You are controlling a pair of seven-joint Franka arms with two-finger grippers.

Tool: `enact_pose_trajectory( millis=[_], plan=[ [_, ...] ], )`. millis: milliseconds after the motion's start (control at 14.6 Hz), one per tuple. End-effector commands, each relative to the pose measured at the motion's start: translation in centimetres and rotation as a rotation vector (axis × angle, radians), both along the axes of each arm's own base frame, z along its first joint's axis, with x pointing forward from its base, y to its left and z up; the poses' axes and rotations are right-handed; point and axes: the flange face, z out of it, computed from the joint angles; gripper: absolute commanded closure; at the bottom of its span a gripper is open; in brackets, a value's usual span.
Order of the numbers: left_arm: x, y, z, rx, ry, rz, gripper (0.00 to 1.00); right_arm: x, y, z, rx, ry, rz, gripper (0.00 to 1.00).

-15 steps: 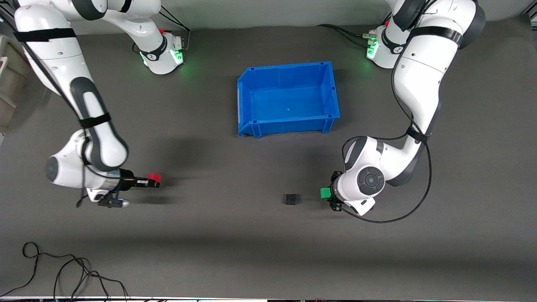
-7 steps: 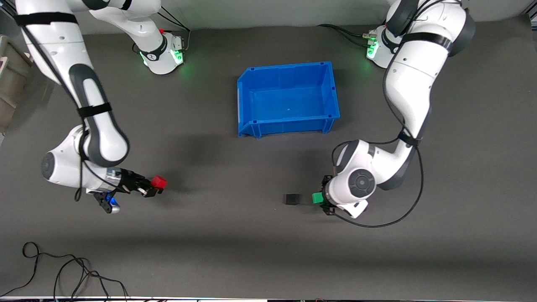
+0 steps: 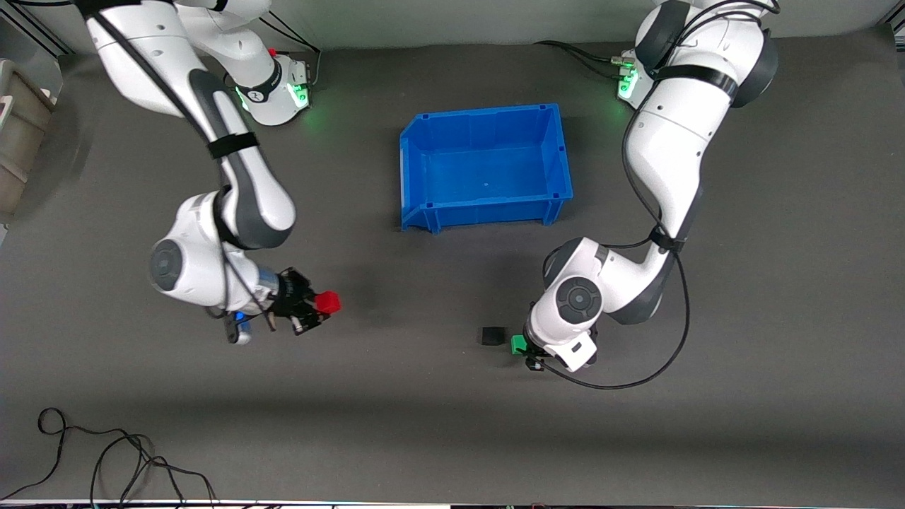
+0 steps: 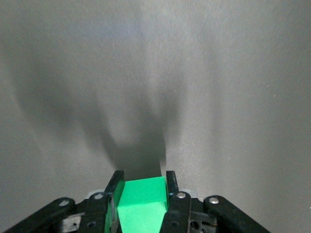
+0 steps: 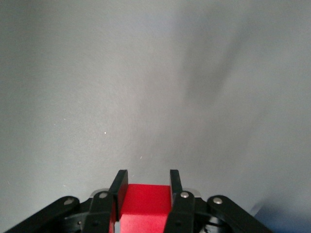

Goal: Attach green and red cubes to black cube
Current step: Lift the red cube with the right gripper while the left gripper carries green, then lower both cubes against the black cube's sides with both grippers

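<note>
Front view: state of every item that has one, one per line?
green cube: held in the left gripper, beside the black cube, gap unclear.
red cube: held in the right gripper, apart from the black cube.
black cube: on the mat, free, nothing attached that shows.
blue bin: upright, empty.

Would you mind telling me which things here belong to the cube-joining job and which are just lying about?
Part of the job:
- green cube, held in the left gripper
- red cube, held in the right gripper
- black cube, on the mat beside the green cube

Just lying about:
- blue bin
- loose cable
</note>
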Motion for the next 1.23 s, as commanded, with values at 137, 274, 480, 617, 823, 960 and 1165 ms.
enact_pose_trajectory(
  millis=[137,274,480,617,823,960,1165],
  plan=[
    [-0.3,-2.3,-0.7,0.019,-0.051,0.000,1.00,0.8,8.0,-1.8,-0.050,0.078,-0.259,1.00],
    [-0.6,-2.8,-0.7,0.017,-0.049,0.012,1.00,1.0,10.9,-2.8,-0.096,0.075,-0.311,1.00],
    [-1.0,-3.2,-0.8,0.020,-0.043,0.013,1.00,0.1,15.8,-4.9,-0.152,0.064,-0.330,1.00],
    [-1.0,-3.2,-0.8,0.023,-0.038,0.013,1.00,0.4,17.5,-5.2,-0.145,0.059,-0.362,1.00],
    [-1.2,-3.0,-1.1,0.035,-0.026,0.008,1.00,0.4,19.8,-6.8,-0.175,0.038,-0.387,1.00],
    [-1.2,-3.1,-0.8,0.035,-0.028,0.006,1.00,0.8,20.1,-8.2,-0.205,0.024,-0.409,1.00],
    [-1.5,-3.8,-0.5,0.026,-0.028,0.001,1.00,1.7,21.0,-8.6,-0.191,0.007,-0.426,1.00]
  ],
)
